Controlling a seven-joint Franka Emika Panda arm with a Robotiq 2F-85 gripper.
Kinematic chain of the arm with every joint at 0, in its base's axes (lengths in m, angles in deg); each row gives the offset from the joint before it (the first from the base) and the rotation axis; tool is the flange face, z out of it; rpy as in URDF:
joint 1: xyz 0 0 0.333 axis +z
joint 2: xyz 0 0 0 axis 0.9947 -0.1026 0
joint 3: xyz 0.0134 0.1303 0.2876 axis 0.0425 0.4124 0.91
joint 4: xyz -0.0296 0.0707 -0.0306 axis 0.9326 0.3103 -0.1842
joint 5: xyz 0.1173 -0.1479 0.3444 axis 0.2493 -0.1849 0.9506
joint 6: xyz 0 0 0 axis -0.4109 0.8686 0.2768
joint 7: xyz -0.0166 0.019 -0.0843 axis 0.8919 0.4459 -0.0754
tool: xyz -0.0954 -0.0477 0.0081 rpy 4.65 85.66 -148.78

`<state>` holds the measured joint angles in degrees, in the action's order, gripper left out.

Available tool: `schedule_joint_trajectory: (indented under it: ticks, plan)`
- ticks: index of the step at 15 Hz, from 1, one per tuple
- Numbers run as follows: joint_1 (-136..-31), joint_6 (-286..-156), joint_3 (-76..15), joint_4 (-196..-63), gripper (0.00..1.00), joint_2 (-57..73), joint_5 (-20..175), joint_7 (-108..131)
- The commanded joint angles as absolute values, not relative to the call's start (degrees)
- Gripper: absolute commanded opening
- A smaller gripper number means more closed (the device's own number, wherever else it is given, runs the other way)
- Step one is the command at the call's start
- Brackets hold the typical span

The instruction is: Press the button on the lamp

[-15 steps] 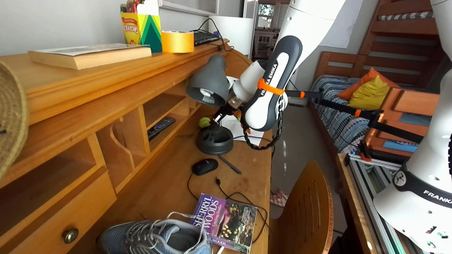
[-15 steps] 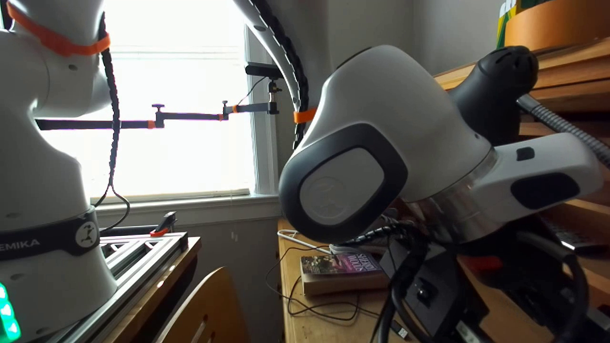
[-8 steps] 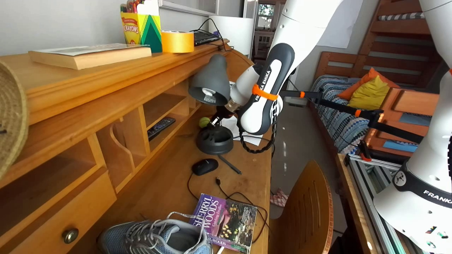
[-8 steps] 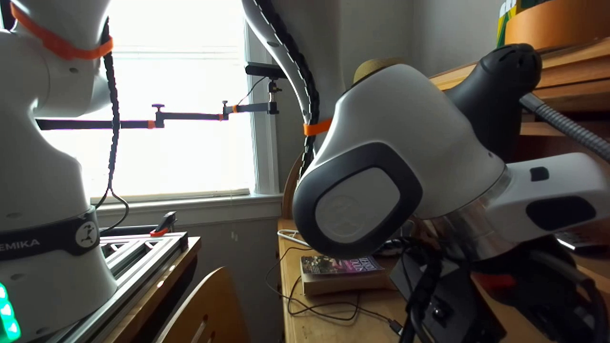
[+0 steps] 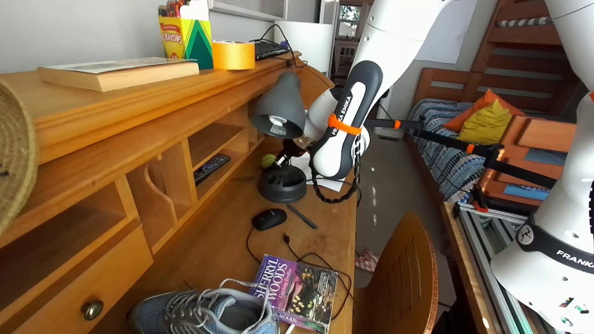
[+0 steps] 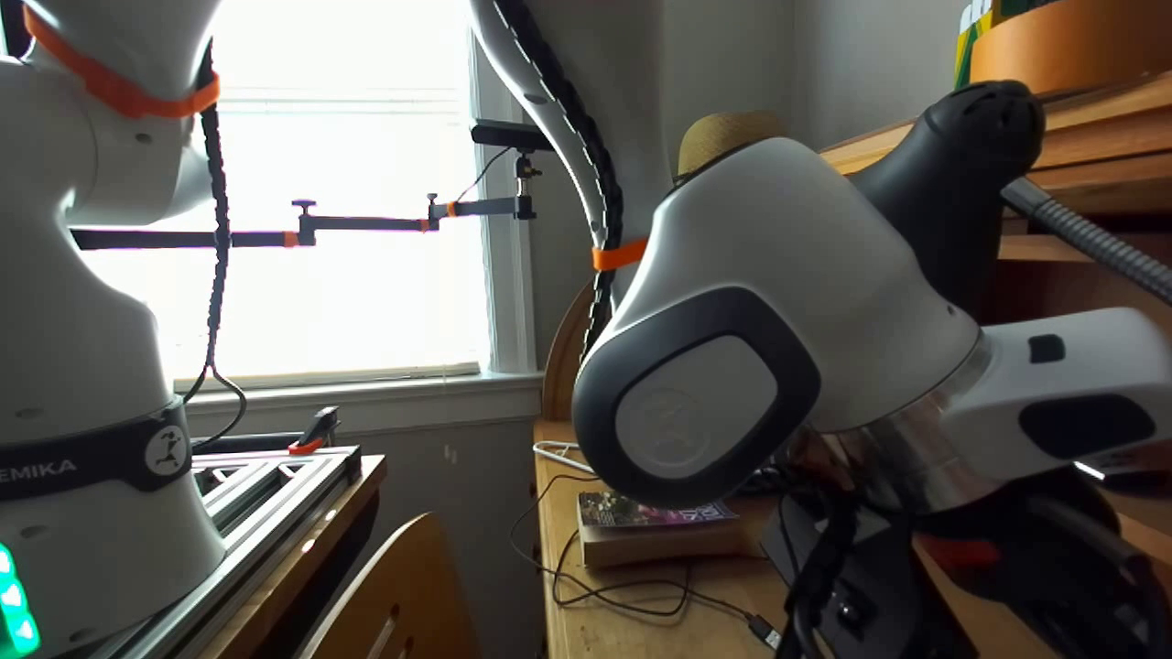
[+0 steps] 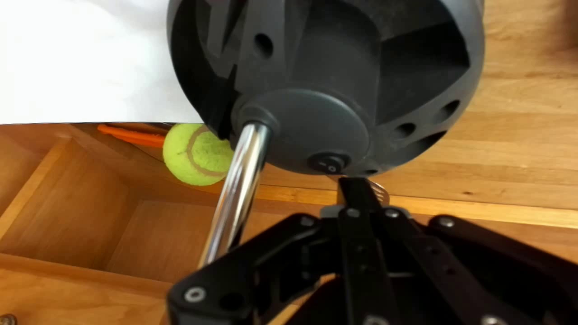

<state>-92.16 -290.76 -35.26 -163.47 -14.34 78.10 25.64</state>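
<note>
Lamp (image 5: pixel 282 104) near ball (image 5: pixel 268 161) and mouse (image 5: pixel 269 219)

My arm (image 5: pixel 390 41) is white and rounded, with dark grey trim (image 5: pixel 369 69) and a black strip (image 5: pixel 342 116) reading EMIKA in white. Orange bands (image 5: pixel 344 124) circle me, and a knobbly black cable (image 6: pixel 572 102) runs along me. A black collar (image 5: pixel 545 248) marked FRANKA, with a round pale emblem (image 5: pixel 526 234), wraps my white base (image 5: pixel 524 287), where green lights (image 6: pixel 18 604) glow. My wrist (image 6: pixel 916 453) is a shiny metal ring. My pincer (image 7: pixel 354 183) is black and angular, studded with silver screws (image 7: pixel 195 294).
</note>
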Motion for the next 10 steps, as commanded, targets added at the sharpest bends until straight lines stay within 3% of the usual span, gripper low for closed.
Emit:
schedule_joint_trajectory:
  ticks: [1, 10]
  plan:
    - [-89.9, -292.9, -37.2, -162.9, 0.0, -15.4, 80.5, 24.7]
    - [-85.9, -292.3, -40.4, -163.1, 0.0, -16.3, 84.8, 25.1]
